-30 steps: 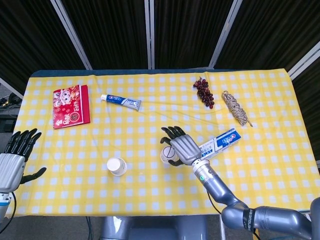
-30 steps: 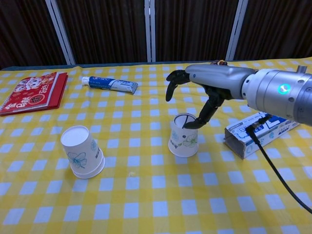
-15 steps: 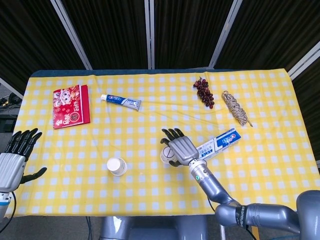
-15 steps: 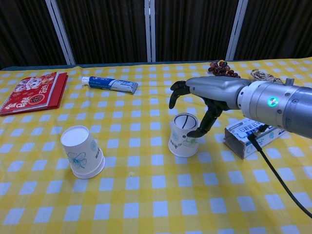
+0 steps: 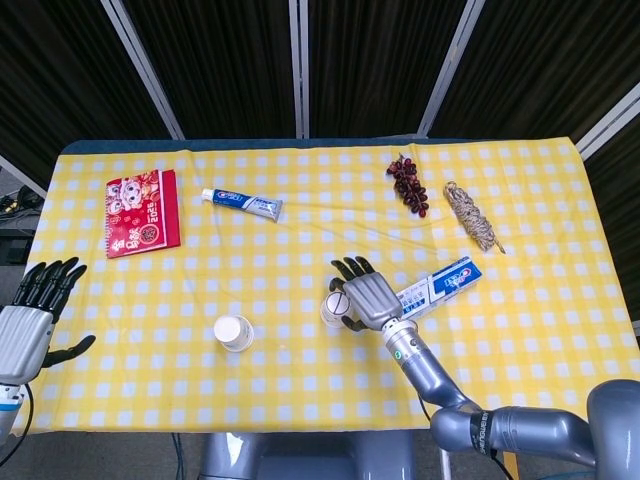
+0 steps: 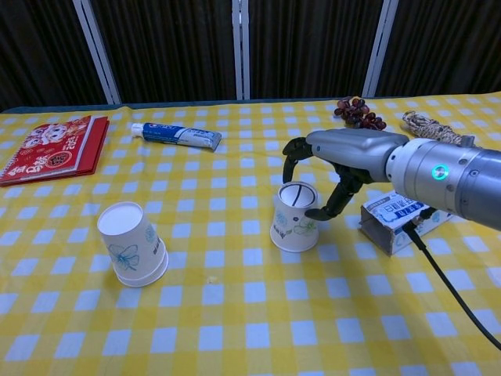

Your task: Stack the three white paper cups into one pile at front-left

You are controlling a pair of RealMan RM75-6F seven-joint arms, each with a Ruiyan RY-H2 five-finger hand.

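An upside-down white paper cup with a flower print stands mid-table, also seen as the cup from the head. My right hand arches over it from the right with fingers spread, and its thumb tip sits at the cup's right wall. Nothing is held in it. An upside-down cup stands at front-left, the same cup in the head view. Its lower rim looks doubled, as if nested. My left hand hangs open off the table's left edge.
A toothpaste box lies just right of my right hand. At the back are a toothpaste tube, a red notebook, dark grapes and a rope bundle. A black cable trails from the right arm.
My right hand has drawn back to the right and lowered. Its thumb has left the cup's upturned base and now sits at the cup's right side. Neither cup has moved.
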